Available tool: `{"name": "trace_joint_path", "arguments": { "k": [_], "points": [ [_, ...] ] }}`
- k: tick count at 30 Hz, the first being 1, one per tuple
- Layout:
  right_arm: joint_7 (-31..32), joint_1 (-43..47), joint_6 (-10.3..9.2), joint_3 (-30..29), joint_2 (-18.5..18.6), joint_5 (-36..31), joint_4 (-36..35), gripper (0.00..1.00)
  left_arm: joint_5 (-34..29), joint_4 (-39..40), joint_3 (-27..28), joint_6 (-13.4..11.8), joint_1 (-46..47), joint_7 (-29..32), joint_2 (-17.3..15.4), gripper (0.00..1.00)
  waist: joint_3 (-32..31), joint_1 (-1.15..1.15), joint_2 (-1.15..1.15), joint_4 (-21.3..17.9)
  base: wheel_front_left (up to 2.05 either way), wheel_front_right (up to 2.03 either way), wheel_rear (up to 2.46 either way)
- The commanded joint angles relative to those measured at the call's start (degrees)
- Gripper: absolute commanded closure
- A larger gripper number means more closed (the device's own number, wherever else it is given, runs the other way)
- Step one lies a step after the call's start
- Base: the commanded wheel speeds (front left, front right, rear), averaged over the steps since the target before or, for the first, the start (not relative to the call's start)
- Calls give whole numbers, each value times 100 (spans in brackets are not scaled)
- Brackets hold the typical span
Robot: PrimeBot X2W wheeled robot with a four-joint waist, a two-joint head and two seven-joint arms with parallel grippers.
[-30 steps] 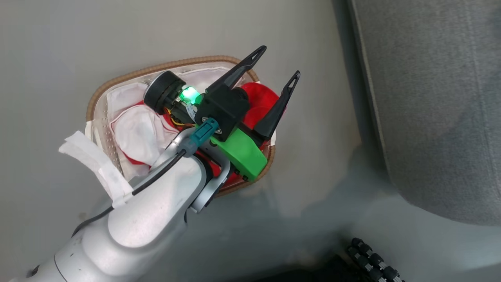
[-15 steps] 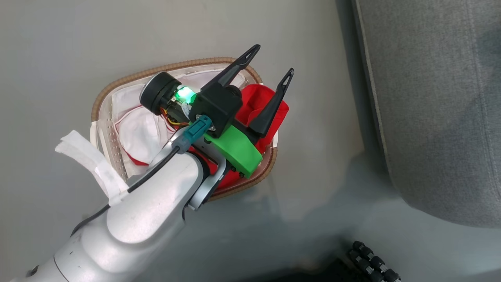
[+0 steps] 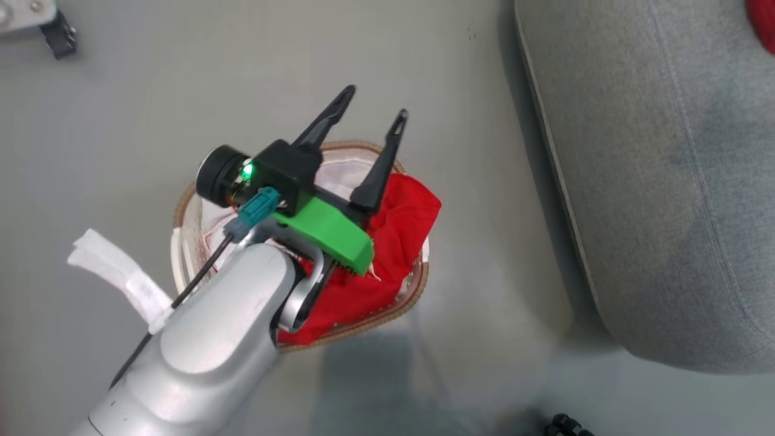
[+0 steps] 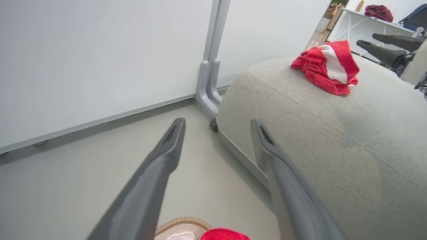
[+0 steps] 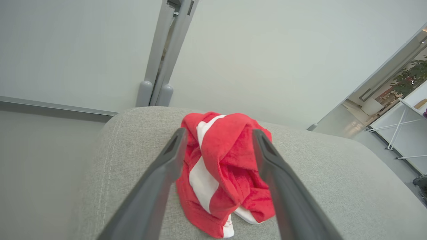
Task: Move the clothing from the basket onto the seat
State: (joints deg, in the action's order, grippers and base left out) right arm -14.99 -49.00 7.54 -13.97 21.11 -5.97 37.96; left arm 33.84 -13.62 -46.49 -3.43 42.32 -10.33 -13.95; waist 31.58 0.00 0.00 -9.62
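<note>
Grey glossy floor (image 3: 121,109) holds the basket (image 3: 387,320), a red garment (image 3: 399,230) heaped at its 3 o'clock rim; the seat (image 3: 666,181) stands further toward 3 o'clock, near white wall panels (image 4: 100,50). Both empty and spread, the left gripper (image 3: 375,102) hangs above the basket, the right gripper (image 5: 219,132) over a second garment (image 5: 227,156) on the seat.

The basket (image 3: 415,290) sits on the floor (image 3: 424,60), left of the seat (image 3: 666,181), clothing (image 3: 399,224) inside it and spilling over its right rim; another garment (image 5: 227,166) lies on the seat.

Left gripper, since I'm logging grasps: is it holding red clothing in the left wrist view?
No, the two long dark fingers of the left gripper stand apart with bare grey floor between them.
</note>
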Motion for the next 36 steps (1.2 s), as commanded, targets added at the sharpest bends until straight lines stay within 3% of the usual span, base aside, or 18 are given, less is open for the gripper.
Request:
{"name": "trace_joint_path", "arguments": {
  "k": [1,10,22,28,36],
  "points": [
    [-28,164,-10,44,-42,55,-101,0,80,-112,68,-30,-153,-120,-4,0,-593,0,0,247,0,0,0],
    [-28,839,-9,549,-673,220,-661,0,304,-733,705,-125,-966,-490,68,0,-1586,0,0,758,0,0,0],
    [-28,2311,-9,893,-1630,389,-1508,0,-462,-352,2494,-65,-2596,-483,310,0,-2294,0,0,1125,0,0,0],
    [-29,3212,-9,930,-1800,533,-2041,0,-734,-194,3223,20,-3361,-483,464,0,-2503,0,0,1146,0,0,0],
    [-29,4159,-9,1267,-1812,1176,-2590,0,-987,-84,3686,189,-4046,-483,699,0,-2695,0,0,1118,0,0,0]
  ]
}}
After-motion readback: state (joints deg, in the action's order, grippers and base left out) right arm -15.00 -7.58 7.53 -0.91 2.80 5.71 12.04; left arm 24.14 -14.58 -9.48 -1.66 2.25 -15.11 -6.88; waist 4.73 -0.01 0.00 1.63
